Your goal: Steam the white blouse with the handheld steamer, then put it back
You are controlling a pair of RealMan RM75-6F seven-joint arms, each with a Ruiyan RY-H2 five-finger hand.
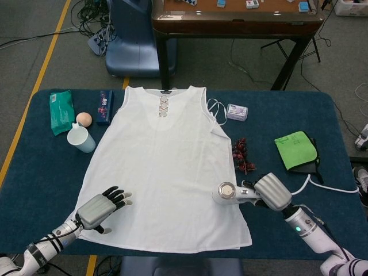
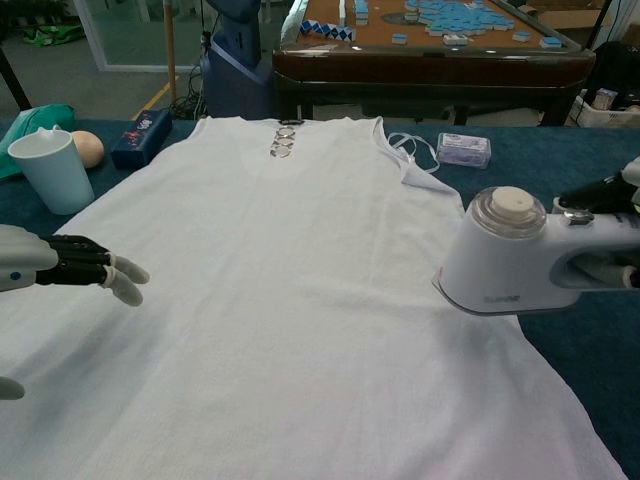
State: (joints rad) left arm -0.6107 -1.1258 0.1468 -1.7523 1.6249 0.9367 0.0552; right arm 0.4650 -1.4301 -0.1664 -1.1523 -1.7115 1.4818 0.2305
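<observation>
The white blouse (image 1: 164,167) (image 2: 290,290) lies flat on the blue table, collar at the far side. My right hand (image 1: 271,192) grips the handle of the white handheld steamer (image 1: 229,193) (image 2: 520,255), which is at the blouse's right edge near the hem; its white cord (image 1: 328,185) trails off to the right. In the chest view only the fingertips (image 2: 610,190) of that hand show at the frame edge. My left hand (image 1: 99,208) (image 2: 60,268) is over the blouse's lower left corner, fingers extended and holding nothing.
A white cup (image 1: 80,138), an egg-like ball (image 1: 84,119), a green packet (image 1: 60,111) and a dark box (image 1: 104,106) sit at the far left. Dark grapes (image 1: 241,155), a small pack (image 1: 237,112) and a green cloth (image 1: 296,150) lie to the right.
</observation>
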